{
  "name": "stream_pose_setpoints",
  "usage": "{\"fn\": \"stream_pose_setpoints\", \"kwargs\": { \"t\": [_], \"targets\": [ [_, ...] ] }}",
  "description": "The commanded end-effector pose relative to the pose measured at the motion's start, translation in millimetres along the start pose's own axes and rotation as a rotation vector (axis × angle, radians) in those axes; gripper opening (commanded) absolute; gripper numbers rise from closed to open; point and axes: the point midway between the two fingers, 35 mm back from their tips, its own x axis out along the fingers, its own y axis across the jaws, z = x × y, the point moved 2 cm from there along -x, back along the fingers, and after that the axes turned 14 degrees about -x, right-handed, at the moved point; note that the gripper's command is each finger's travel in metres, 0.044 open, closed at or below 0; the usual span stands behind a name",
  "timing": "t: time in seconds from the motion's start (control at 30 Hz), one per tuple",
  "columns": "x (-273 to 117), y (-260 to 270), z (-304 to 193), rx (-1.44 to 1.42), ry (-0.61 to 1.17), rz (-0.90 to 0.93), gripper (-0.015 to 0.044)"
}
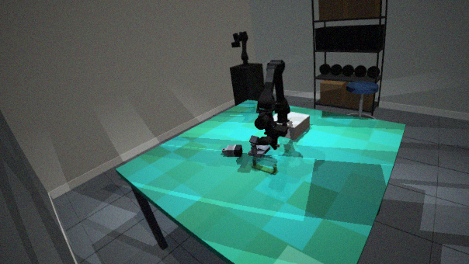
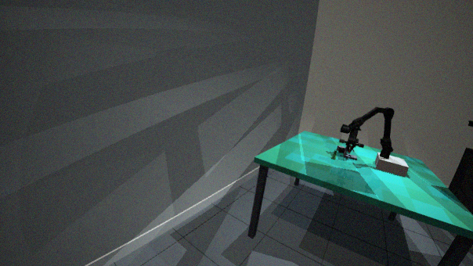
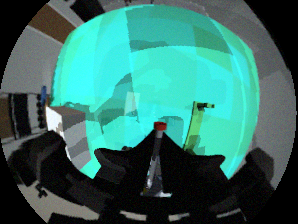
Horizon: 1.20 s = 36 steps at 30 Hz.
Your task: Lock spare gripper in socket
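Note:
My gripper (image 1: 274, 144) (image 3: 156, 132) is shut on the lock pin, low over the table. The pin's red head (image 3: 160, 125) stands just beyond the fingertips in the wrist view, with its grey shaft (image 3: 157, 150) running back between the dark fingers. The grey mount (image 1: 259, 151) (image 2: 351, 157) is low beside the fingers and partly hidden by them. Whether the shaft is still inside its socket cannot be told. The spare gripper (image 1: 233, 151), grey with a black end, lies on the table to the left of the mount in the top view.
A yellow-green bracket (image 1: 265, 168) (image 2: 333, 155) (image 3: 194, 125) with upright ends stands close to the mount and fingers. The arm's white base block (image 1: 299, 123) (image 2: 391, 164) (image 3: 56, 120) is behind. The teal table (image 1: 217, 186) (image 2: 313, 172) bears them all.

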Motion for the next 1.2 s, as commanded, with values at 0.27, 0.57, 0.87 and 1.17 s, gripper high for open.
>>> {"fn": "stream_pose_setpoints", "kwargs": {
  "t": [0.27, 0.57, 0.87, 1.17],
  "targets": [
    [1.7, -3.9, 9.0, 0.007, -0.001, 0.0, 0.0],
    [2.7, -5.8, 16.6, 0.01, -0.001, 0.004, 0.0],
    [3.9, -7.9, 24.7, 0.011, 0.0, 0.006, 0.0],
    [2.7, -11.2, 35.2, 0.013, 0.0, 0.011, 0.0]
  ]
}}
